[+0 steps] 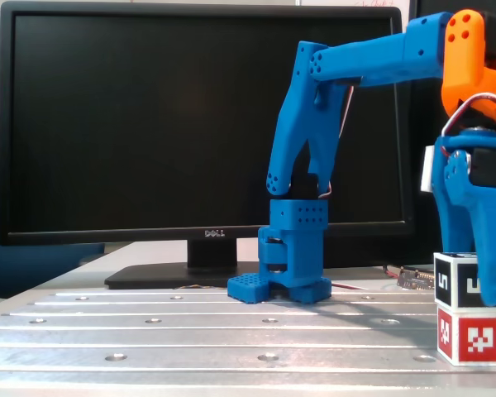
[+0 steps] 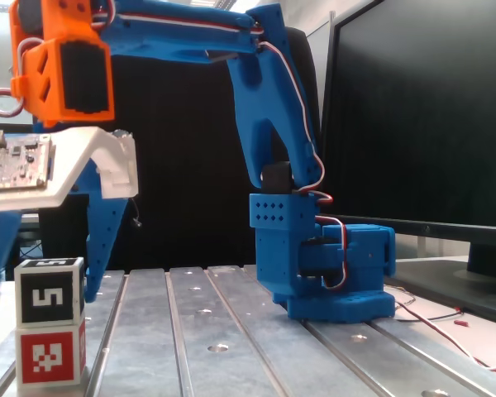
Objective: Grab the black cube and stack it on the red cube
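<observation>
The gripper (image 2: 40,285) stands spread wide, one finger on each side of the black cube (image 2: 50,292), gripping nothing. The black cube sits squarely on the red cube (image 2: 50,355) at the near left of the slotted metal table (image 2: 231,331). Only a fixed view shows the whole Dell monitor (image 1: 149,124); there a blue finger (image 1: 489,256) overlaps the black cube's front.

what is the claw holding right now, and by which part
Nothing. The claw is open, its fingers clear of the black cube, which sits on the red cube.
</observation>
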Tool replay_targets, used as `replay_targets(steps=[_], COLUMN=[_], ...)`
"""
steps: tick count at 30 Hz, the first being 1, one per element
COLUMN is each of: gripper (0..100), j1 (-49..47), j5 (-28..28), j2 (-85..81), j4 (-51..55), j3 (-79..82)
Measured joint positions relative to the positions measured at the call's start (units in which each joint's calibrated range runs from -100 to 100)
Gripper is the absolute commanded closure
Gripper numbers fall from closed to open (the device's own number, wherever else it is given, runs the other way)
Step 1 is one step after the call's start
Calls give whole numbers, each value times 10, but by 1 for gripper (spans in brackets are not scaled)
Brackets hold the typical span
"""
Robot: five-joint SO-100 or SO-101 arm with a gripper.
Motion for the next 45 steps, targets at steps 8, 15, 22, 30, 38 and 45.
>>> replay_targets(steps=[8, 15, 22, 30, 38, 45], gripper=[63, 63, 63, 79, 91, 99], j1=[0, 0, 0, 8, 67, 130], j5=[0, 2, 6, 38, 101, 155], j2=[0, 0, 0, -2, -47, -91], j4=[11, 85, 124, 124, 124, 124], j3=[0, -58, -111, -123, -117, -83])
